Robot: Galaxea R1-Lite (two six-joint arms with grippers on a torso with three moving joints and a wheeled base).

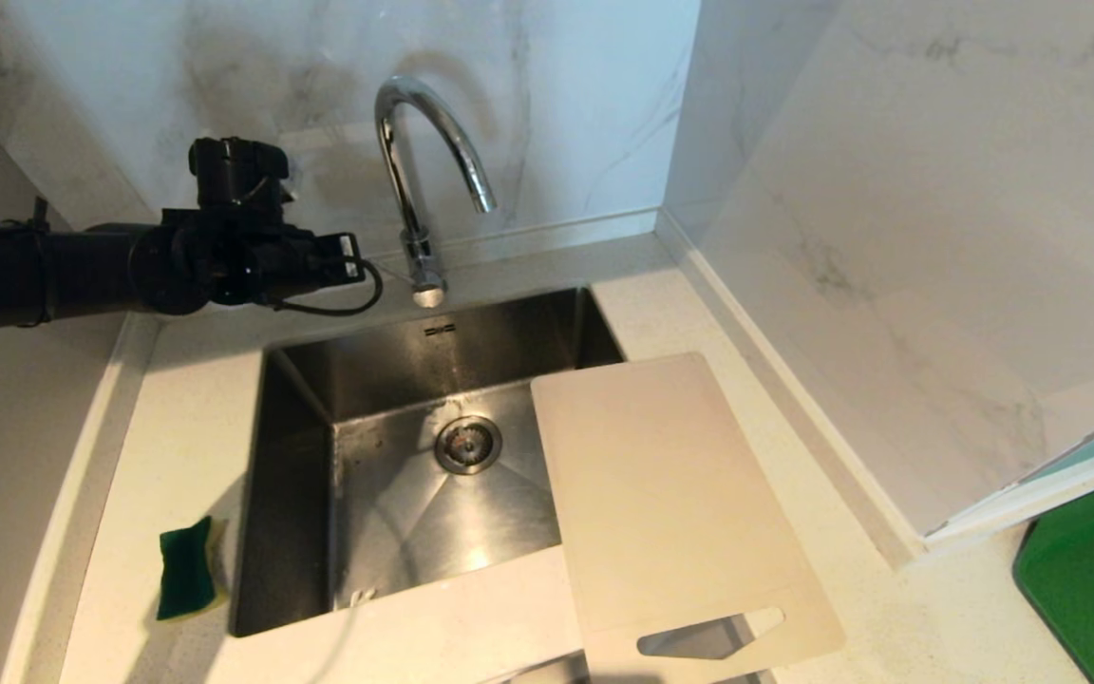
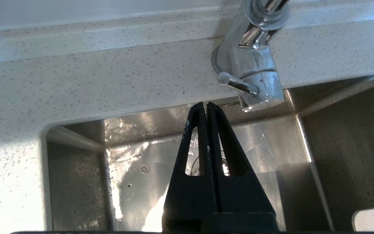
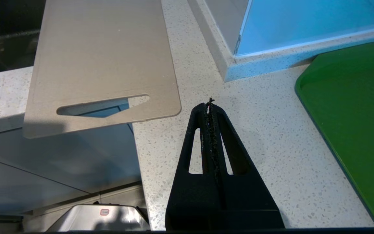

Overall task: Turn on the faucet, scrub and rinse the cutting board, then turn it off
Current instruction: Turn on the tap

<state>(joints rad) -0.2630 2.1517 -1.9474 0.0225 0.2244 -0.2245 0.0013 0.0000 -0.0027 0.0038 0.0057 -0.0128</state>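
Left wrist view has my left gripper (image 2: 206, 104) pinched together, empty, just short of the faucet (image 2: 252, 78) lever, over the sink (image 2: 342, 156) back edge. Right gripper (image 3: 210, 104) is closed too, parked over the counter (image 3: 265, 136). Board (image 1: 670, 494) lies across the sink's right rim, sponge (image 1: 188, 568) on the left.

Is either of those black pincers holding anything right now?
No. Both are shut on nothing: the left end effector hangs above the sink near the faucet, and the right end effector sits over the counter.
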